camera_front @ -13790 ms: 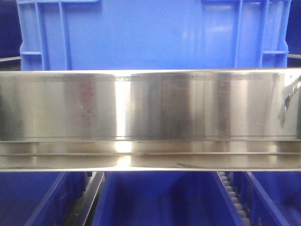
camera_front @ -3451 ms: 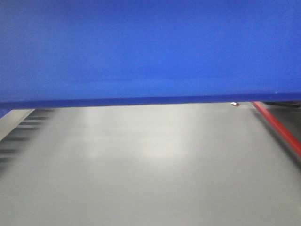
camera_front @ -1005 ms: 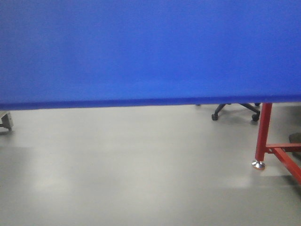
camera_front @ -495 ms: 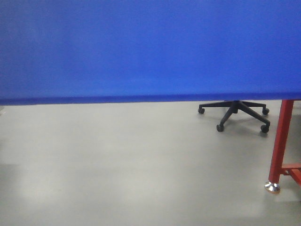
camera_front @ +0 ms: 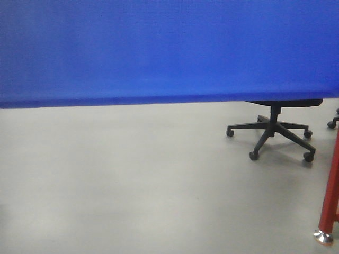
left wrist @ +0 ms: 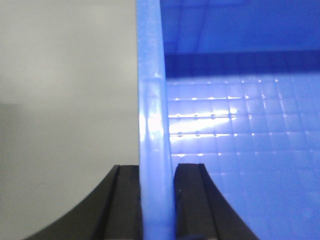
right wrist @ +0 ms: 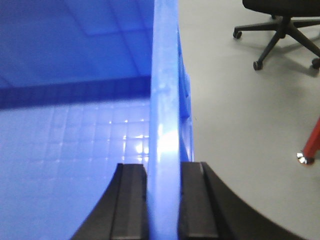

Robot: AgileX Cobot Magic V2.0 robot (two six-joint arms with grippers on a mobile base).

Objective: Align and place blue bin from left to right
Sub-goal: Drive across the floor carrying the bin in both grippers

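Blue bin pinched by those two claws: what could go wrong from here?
The left gripper and right gripper each pinch only a thin wall of the blue bin, so it might slip or tilt. The bin also fills the top of the front view, and an office chair and a red frame leg stand ahead; it could bump them.

Only the robot's two grippers show. The left gripper point(left wrist: 157, 169) has matte black fingers point(left wrist: 127, 200), flat-topped and square-edged, whose outer flanks flare in a smooth curve toward the wrist. The right gripper point(right wrist: 163, 166) looks identical, with the same black fingers point(right wrist: 131, 200).
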